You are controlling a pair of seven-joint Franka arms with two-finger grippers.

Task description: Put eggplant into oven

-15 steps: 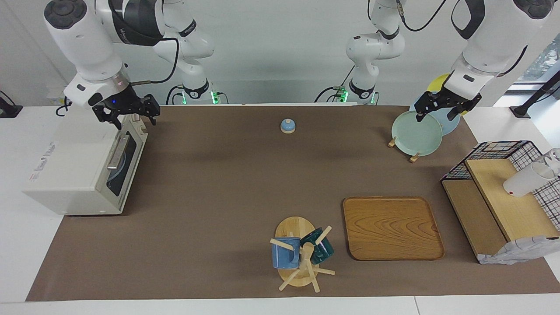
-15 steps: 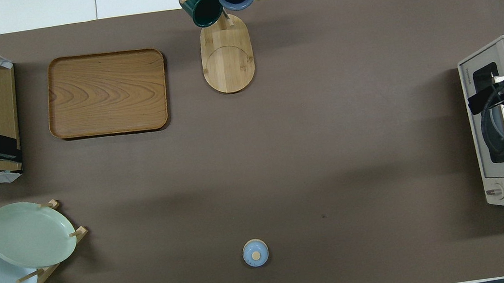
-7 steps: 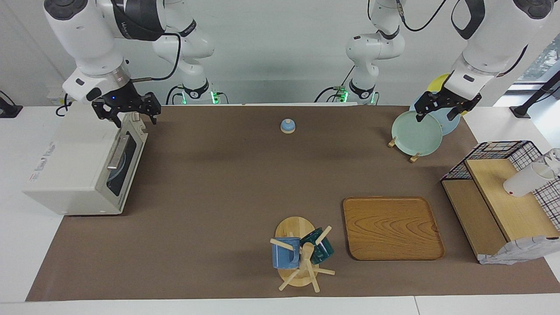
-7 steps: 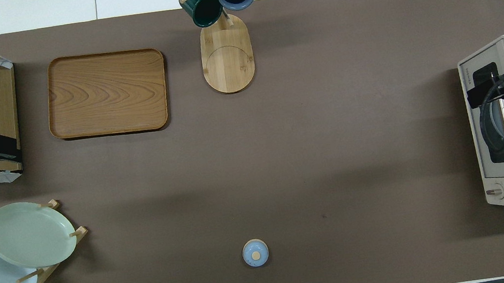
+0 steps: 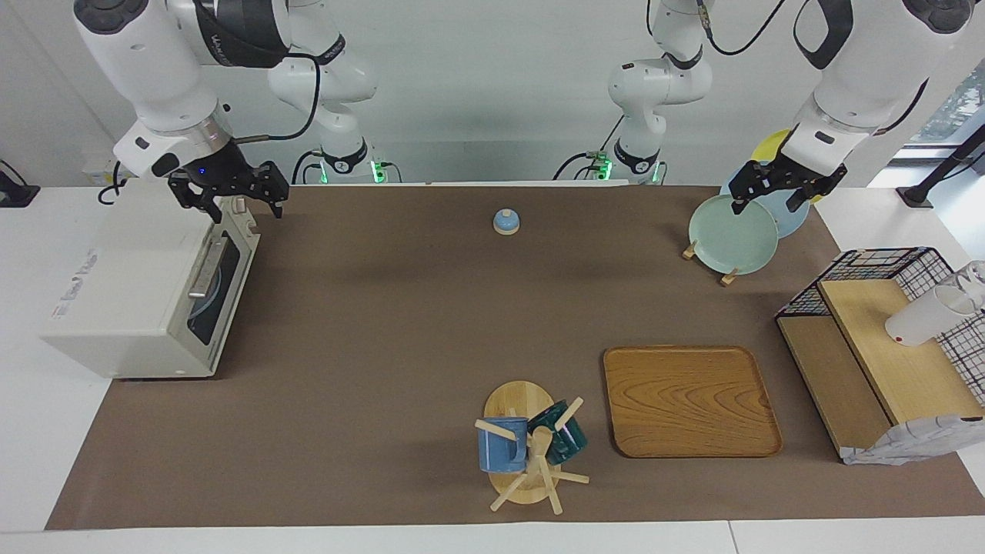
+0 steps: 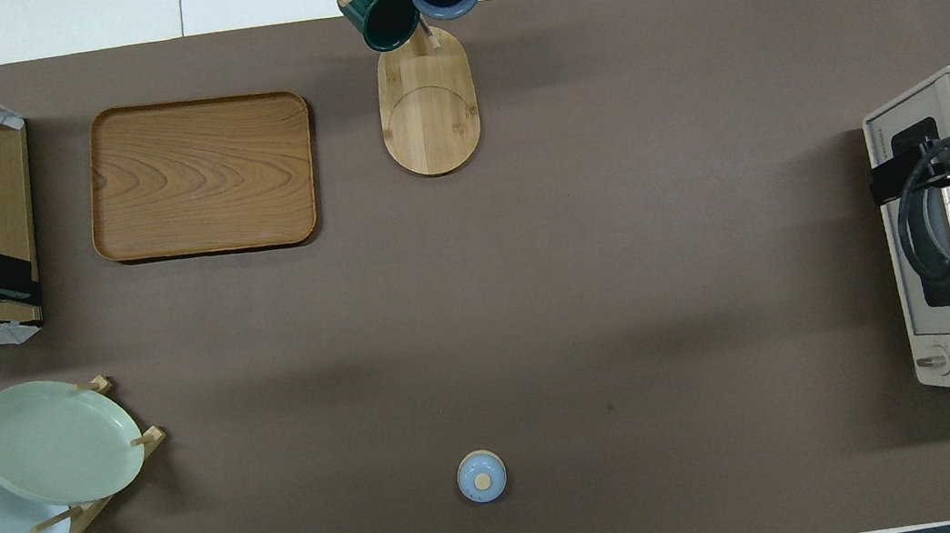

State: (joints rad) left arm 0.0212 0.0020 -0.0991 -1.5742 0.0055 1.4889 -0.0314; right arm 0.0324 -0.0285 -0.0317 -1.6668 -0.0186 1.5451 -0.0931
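Nearest the robots, a small blue lid [image 5: 505, 221] with a wooden knob sits alone on the brown mat [image 5: 431, 308] about midway along the bench [image 5: 31, 431]. At the left arm's end a rack holds a green plate [image 5: 732, 234], a blue plate [image 5: 793, 215] and a yellow plate [image 5: 776, 145]. The left pincer [image 5: 769, 198] hangs beyond those plates with its fingers spread and nothing between them; that arm waits.

At the right arm's end stands the oven [image 5: 131, 300], its door shut, its windowed front facing the middle of the bench. The right pincer [image 5: 231, 204] hovers at the oven's front, near the middle of the door, fingers apart and empty.

The eggplant I cannot find anywhere on the bench; through the oven's window only a dark shape shows, and I cannot tell what it is.

Farther from the robots, a wooden tray [image 5: 689, 400] lies bare on the mat. Beside it, toward the left arm's end, is a wood shelf [image 5: 885, 362] with a black wire frame, a white cup [image 5: 923, 315] lying tipped on top. Farthest out, a mug stand [image 5: 519, 442] carries a blue mug [image 5: 500, 446] and a dark green mug [image 5: 565, 435] on its pegs.
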